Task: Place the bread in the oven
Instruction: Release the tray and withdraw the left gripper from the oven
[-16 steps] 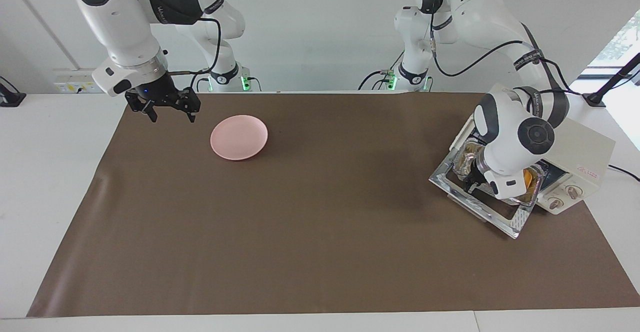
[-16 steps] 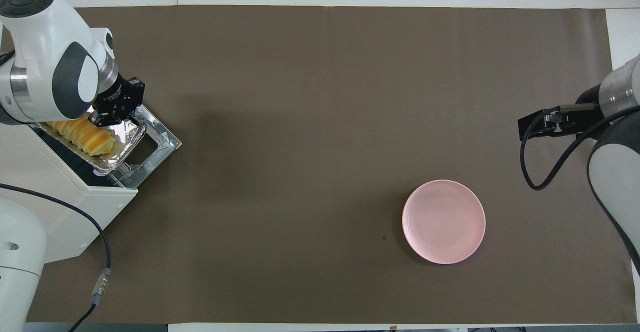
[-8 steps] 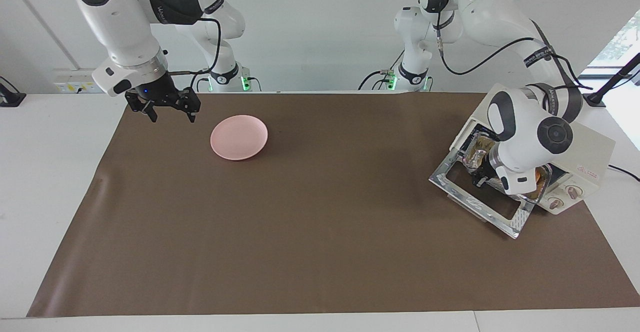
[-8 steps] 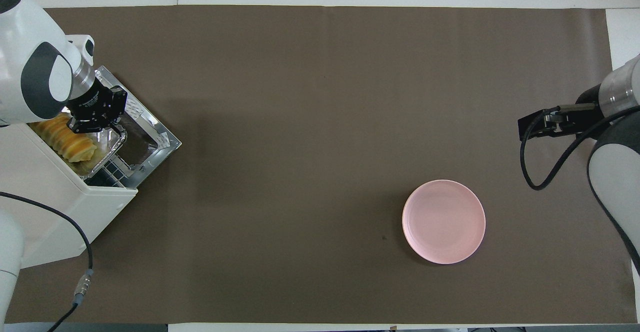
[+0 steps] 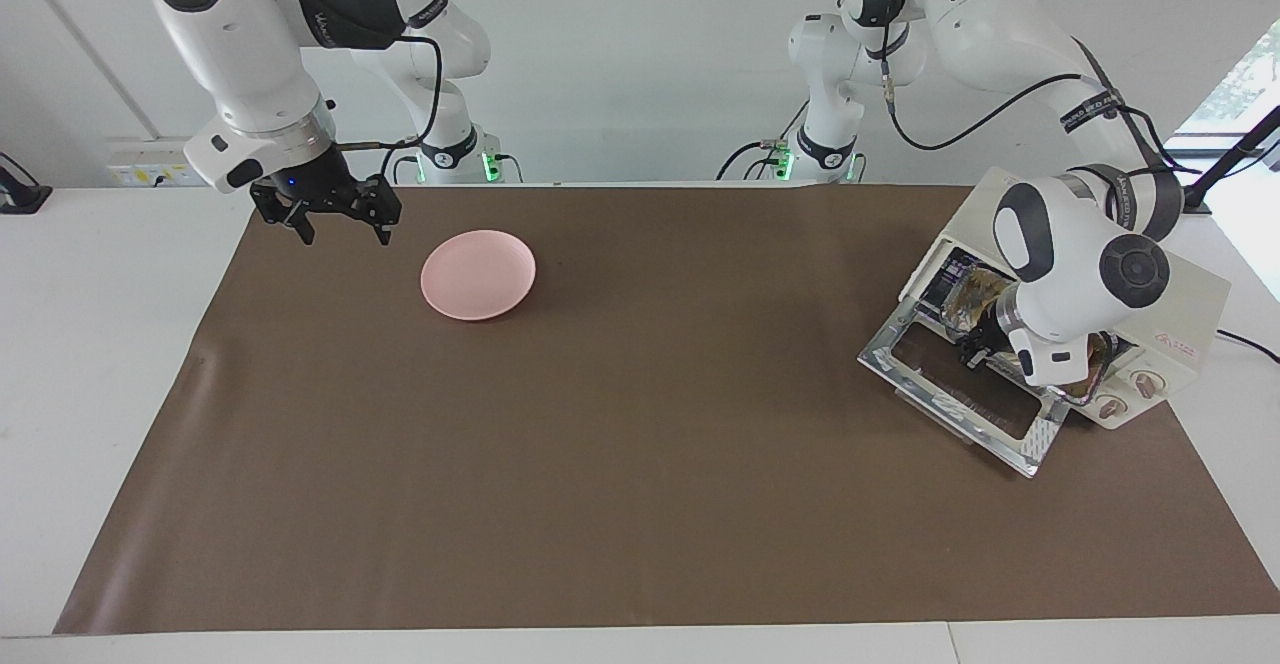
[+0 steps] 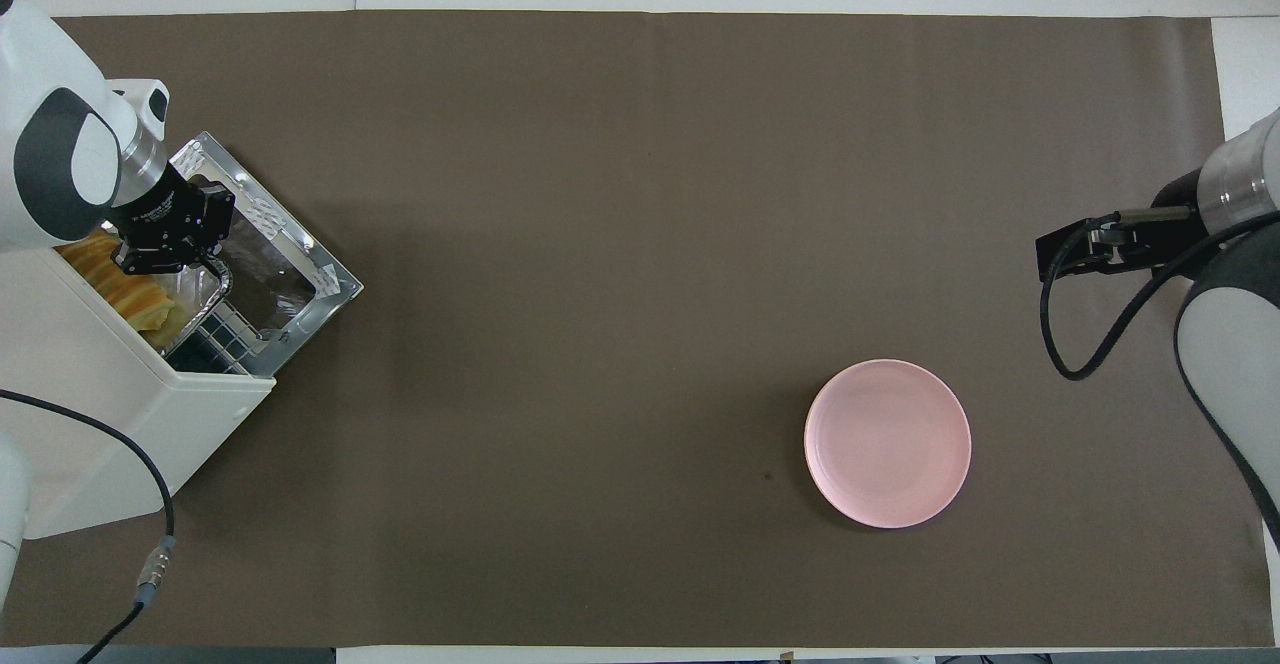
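The bread (image 6: pixel 148 304) lies in a crinkled foil tray (image 6: pixel 203 287) that sits mostly inside the cream-white oven (image 6: pixel 110 404), on its rack. Only one long side of the loaf shows past the edge of the oven's top. The oven's glass door (image 6: pixel 300 279) hangs open and flat on the table. My left gripper (image 6: pixel 160 264) is at the oven's mouth, shut on the tray's outer rim. In the facing view the left gripper (image 5: pixel 972 352) is low over the open door (image 5: pixel 1000 439), with the foil tray (image 5: pixel 962 294) inside the oven (image 5: pixel 1170 304). My right gripper (image 5: pixel 344 236) waits open and holds nothing, above the table beside the plate.
A round pink plate (image 5: pixel 478 274) (image 6: pixel 887 442) lies at the right arm's end of the table, near the robots. A brown mat (image 5: pixel 640 464) covers the table. The oven stands at the left arm's end, with its cable trailing off the table.
My left gripper has pushed the foil tray with the bread from the open door into the oven. The door's glass is now uncovered. The right arm has not moved.
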### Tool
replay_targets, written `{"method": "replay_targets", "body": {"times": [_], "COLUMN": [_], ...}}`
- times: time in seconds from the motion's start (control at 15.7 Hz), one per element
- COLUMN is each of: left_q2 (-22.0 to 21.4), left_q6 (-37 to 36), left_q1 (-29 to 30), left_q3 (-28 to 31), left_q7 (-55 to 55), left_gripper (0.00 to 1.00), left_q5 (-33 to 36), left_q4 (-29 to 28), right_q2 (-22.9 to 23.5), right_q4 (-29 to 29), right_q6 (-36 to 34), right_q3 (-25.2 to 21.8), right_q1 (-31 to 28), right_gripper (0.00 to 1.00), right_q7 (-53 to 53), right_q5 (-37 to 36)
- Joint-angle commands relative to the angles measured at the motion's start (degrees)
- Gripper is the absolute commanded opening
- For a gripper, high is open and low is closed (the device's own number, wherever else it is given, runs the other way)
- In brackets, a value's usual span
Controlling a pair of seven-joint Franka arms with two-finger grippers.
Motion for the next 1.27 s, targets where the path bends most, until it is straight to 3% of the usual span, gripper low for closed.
{"method": "replay_targets", "body": {"times": [0.0,1.21], "left_q2": [-2.5,-5.3], "left_q6": [-0.6,-0.4], "left_q1": [-0.1,-0.4], "left_q3": [0.1,0.1], "left_q7": [0.9,2.3], "left_gripper": [0.00,0.00], "left_q5": [1.5,4.5], "left_q4": [-2.9,-9.0], "right_q2": [-0.9,-0.9], "right_q4": [-1.0,-0.9], "right_q6": [-0.3,-0.3], "right_q3": [0.7,0.7], "right_q1": [-0.7,-0.7], "right_gripper": [1.00,1.00], "right_q7": [-0.8,-0.8], "right_q5": [-1.0,-1.0]}}
